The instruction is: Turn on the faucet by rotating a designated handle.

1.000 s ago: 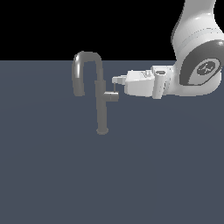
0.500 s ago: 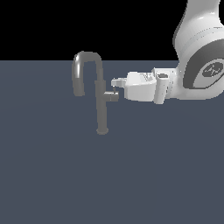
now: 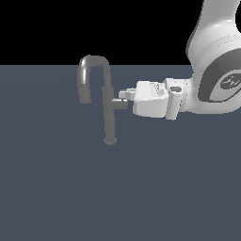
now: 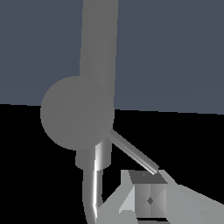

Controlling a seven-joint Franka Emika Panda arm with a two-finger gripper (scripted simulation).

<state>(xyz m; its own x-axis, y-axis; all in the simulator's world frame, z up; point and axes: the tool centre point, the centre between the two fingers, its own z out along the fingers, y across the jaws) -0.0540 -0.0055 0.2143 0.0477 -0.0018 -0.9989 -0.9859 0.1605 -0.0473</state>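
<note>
Item 1: faucet (image 3: 109,117), upright on floor. Handle (image 3: 119,104) juts from its stem toward my gripper (image 3: 124,94), fingertip against rod lever (image 4: 133,152) to push; finger gap indeterminable.

faucet (image 3: 109,113): one | handle (image 3: 119,104): one | robot arm (image 3: 212,61): one | gripper (image 3: 124,94): one
</note>
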